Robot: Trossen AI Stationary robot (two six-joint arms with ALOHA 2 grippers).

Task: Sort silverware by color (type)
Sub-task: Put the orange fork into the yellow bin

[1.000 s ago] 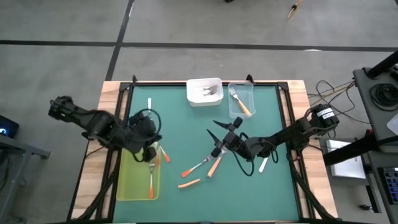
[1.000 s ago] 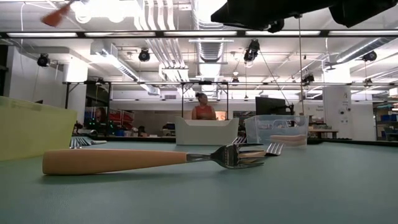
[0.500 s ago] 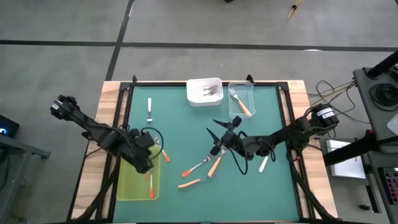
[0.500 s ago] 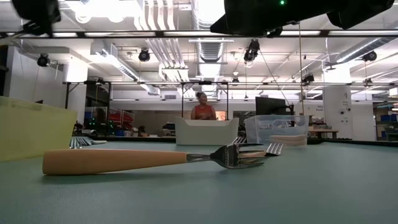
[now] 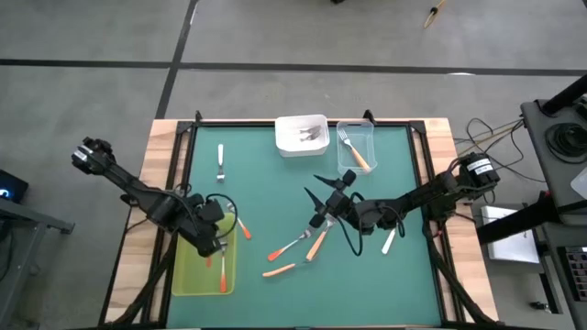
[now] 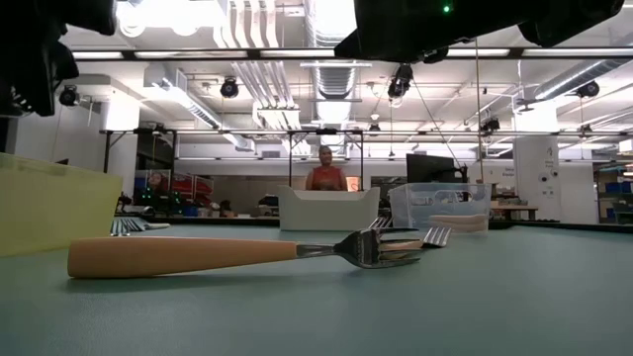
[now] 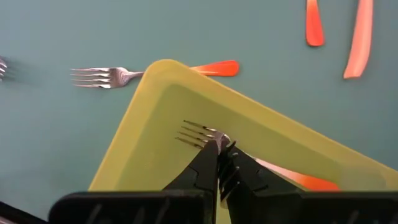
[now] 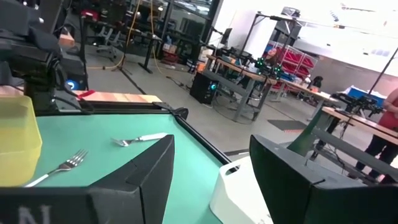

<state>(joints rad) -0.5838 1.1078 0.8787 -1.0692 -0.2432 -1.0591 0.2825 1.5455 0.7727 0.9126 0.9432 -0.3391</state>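
High view shows the left gripper (image 5: 213, 246) over the yellow-green tray (image 5: 188, 275), which sits at about eight o'clock on the green table (image 5: 266, 183). Its jaws are pressed fully together, and in the left wrist view the closed fingers (image 7: 205, 165) are above a red-orange fork (image 7: 249, 158) that lies inside the tray (whether they actually pinch a fork cannot be told). Another red-orange fork (image 7: 149, 73) lies on the table just outside the tray's corner, at the tray's one o'clock in the high view.

The right gripper (image 5: 319, 194) hovers near the table's centre with its jaws partly open and nothing between them; the right wrist view shows the two fingers (image 8: 146, 168) well apart.

Just below that gripper, at about six o'clock from the centre, a small cluster of forks (image 5: 303, 247) lies loose on the table, with red-orange and light orange handles. A white-handled fork (image 5: 220, 161) lies alone toward ten o'clock, and another white one (image 5: 389, 242) rests near the right arm at four o'clock.

At twelve o'clock stand a white tray (image 5: 286, 134) holding forks and, just beside it, a clear tray (image 5: 370, 137) with a light orange fork (image 5: 353, 151) inside.

Low view has a light orange fork (image 6: 227, 254) lying flat close to the camera, and a person (image 6: 324, 172) far off in the room behind.
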